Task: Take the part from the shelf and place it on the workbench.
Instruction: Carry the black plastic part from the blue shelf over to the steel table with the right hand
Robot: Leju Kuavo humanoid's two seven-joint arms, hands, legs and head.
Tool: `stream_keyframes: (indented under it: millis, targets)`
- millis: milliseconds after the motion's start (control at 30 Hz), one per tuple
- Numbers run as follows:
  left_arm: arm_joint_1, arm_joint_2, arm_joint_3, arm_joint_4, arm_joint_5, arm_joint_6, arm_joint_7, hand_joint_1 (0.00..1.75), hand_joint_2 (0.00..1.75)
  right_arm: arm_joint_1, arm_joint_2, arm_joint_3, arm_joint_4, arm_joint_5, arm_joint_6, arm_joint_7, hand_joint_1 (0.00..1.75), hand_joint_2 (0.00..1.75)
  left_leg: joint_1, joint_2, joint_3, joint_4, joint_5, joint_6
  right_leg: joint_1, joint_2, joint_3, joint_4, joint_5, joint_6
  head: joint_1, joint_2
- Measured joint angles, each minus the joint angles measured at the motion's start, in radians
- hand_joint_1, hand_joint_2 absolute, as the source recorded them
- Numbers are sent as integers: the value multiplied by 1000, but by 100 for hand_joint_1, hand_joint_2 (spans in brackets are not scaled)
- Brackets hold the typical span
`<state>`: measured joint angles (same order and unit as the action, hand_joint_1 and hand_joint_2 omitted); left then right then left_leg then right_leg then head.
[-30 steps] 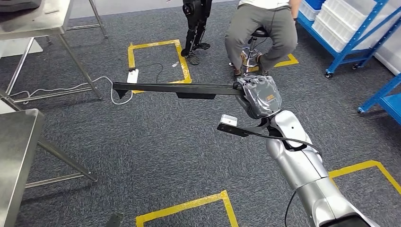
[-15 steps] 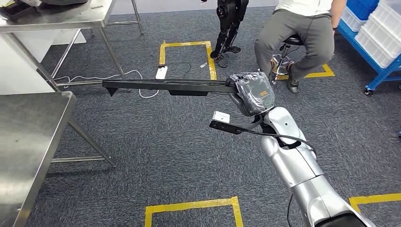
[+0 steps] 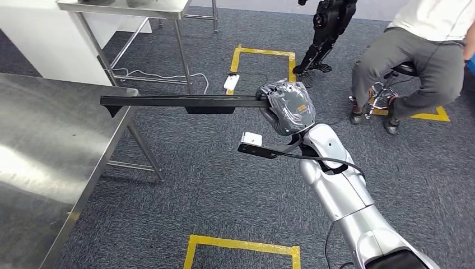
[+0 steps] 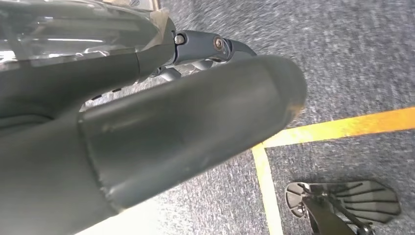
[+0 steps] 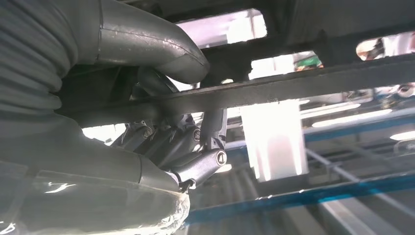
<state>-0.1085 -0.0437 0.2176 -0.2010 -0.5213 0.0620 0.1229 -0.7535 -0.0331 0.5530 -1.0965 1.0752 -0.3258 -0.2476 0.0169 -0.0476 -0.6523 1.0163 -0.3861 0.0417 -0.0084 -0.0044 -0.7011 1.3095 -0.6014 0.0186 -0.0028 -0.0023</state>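
Head view: the part [image 3: 185, 102], a long black rail, runs level across the upper middle of the frame. Its far tip hangs over the far right corner of the steel worktop [image 3: 50, 145] at left, apparently above the surface, not on it. The right hand [image 3: 287, 106] grips the rail's near end; the right wrist view confirms the fingers [image 5: 195, 161] and thumb are wrapped around the bar. Left hand [image 4: 147, 132]: open.

Judgement: pickup done, carry nearly finished. Left to do: bring the rail fully over the worktop, lower it, release.

A seated person [image 3: 425, 50] is at upper right.
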Motion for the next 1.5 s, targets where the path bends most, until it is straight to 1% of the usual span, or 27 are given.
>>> stream_keyframes:
  millis: [33,67,133,200,267,300,333,400,433,500,533,600,667,733,800,867,933,1000,1033,1067,1133,1167,1233,1300,1367,1433,1500]
  targets:
    - [1,0,0,0,-2,3,4,0,0,3,-1,0,2,1,0,0,162,175,0,-16,0,0,1,-1,-1,3,2,-9,11,6,0,0]
    - [3,0,-1,0,-3,6,7,0,0,5,-2,0,3,2,-1,1,162,175,1,-31,0,1,2,-2,-3,9,25,-61,37,15,0,0]
    - [4,0,-1,0,-8,12,10,0,0,6,-3,0,4,2,-1,1,162,175,0,-57,-2,4,3,-9,-11,42,92,-204,96,27,1,0]
    - [4,0,-2,0,-13,17,11,0,0,6,-3,-1,4,3,-1,1,162,175,-2,-78,-9,6,7,-20,-13,64,126,-278,123,22,-1,0]
    - [6,0,-2,0,-15,20,11,0,0,7,-2,0,4,5,-1,2,162,175,0,-95,-15,2,13,-33,-10,48,128,-282,128,6,-2,0]
    - [8,-1,-2,0,-15,21,11,0,0,7,0,0,4,6,-1,2,162,175,2,-87,-19,5,11,-37,-10,39,129,-283,131,-2,-2,0]
    - [9,-2,-2,0,-16,21,11,0,0,7,2,0,4,6,-1,2,162,175,2,-63,-28,21,0,-41,-12,29,130,-285,134,-11,-4,0]
    - [6,-3,-3,0,-20,20,11,0,0,6,4,-1,4,8,-1,3,162,175,1,5,-69,111,-53,-45,-9,8,131,-288,137,-26,-10,0]
    - [4,-4,-4,0,-22,20,11,0,0,6,5,-1,4,9,-2,4,162,175,2,27,-100,178,-87,-47,-5,-4,130,-288,136,-31,-13,0]
    - [2,-6,-8,0,-25,20,11,0,0,10,3,-1,5,12,-2,4,162,175,3,41,-147,280,-123,-50,2,-30,130,-288,134,-34,-13,0]
    - [3,-8,-9,0,-26,20,11,0,0,12,4,-1,6,13,-2,4,162,175,3,45,-146,282,-116,-50,4,-43,130,-288,133,-35,-13,0]
    - [4,-8,-11,0,-28,20,11,0,0,13,4,-1,6,14,-2,4,162,175,3,65,-88,180,-64,-46,7,-66,132,-287,130,-36,-13,0]
    - [1,-9,-12,0,-29,20,11,0,0,11,4,-2,6,14,-2,5,162,175,-6,104,-22,63,-29,-38,16,-86,132,-286,126,-32,-12,0]
    - [0,-9,-13,0,-32,19,9,0,0,9,4,-4,6,15,-2,7,162,175,-15,112,-7,27,-26,-28,24,-105,133,-287,122,-25,-10,0]
    - [2,-10,-14,0,-33,17,7,0,0,9,5,-6,6,17,-2,9,162,175,-14,87,-7,20,-21,-16,25,-115,135,-286,116,-16,-8,0]
    - [2,-11,-14,0,-34,16,5,0,0,8,5,-7,6,17,-2,10,162,175,-9,65,-1,10,-13,-3,20,-71,120,-248,93,-10,-6,0]
    - [0,-11,-14,0,-33,11,0,0,0,9,1,-8,7,18,-2,10,162,175,-6,40,1,6,-9,6,11,-15,67,-135,45,-12,-4,0]
    - [-2,-11,-14,0,-33,6,-6,0,0,16,-5,-9,11,19,-2,10,162,175,-6,10,1,7,-7,8,6,-1,7,-20,9,-10,-2,0]
    - [-1,-12,-14,0,-33,4,-8,0,0,20,-7,-8,13,20,-2,10,162,175,-6,-5,1,7,-7,7,4,1,-3,-6,11,-5,-2,0]
    - [1,-12,-14,0,-33,3,-9,0,0,23,-8,-8,14,21,-2,10,162,175,-6,-20,1,7,-6,6,1,3,7,-31,27,3,-2,0]
    - [3,-13,-14,0,-33,3,-11,0,0,23,-9,-8,15,22,-2,10,162,175,-6,-47,-1,9,-4,0,-9,28,66,-161,82,21,-2,0]
    - [3,-13,-14,0,-34,4,-12,0,0,22,-9,-8,15,22,-2,10,162,175,-6,-59,-3,11,-3,-5,-13,43,96,-222,104,24,-3,0]
    - [3,-13,-14,0,-35,5,-14,0,0,22,-9,-8,14,22,-1,10,162,175,-7,-79,-9,12,1,-18,-14,58,122,-276,124,19,-4,0]
    - [8,-12,-14,0,-35,5,-15,0,0,22,-7,-8,14,23,-1,10,162,175,-2,-89,-14,9,6,-30,-11,38,125,-279,131,5,-6,0]
    - [12,-12,-14,0,-35,5,-15,0,0,21,-2,-8,14,24,-1,10,162,175,-1,-48,-31,38,-15,-39,-12,19,127,-283,138,-11,-9,0]
    - [10,-13,-14,0,-35,6,-16,0,0,20,0,-9,14,24,-1,10,162,175,-3,18,-79,145,-77,-44,-8,-2,127,-286,139,-22,-13,0]
    - [8,-14,-14,0,-35,6,-16,0,0,23,-2,-9,14,24,0,10,162,175,-2,42,-137,273,-131,-47,-1,-27,126,-286,138,-27,-15,0]
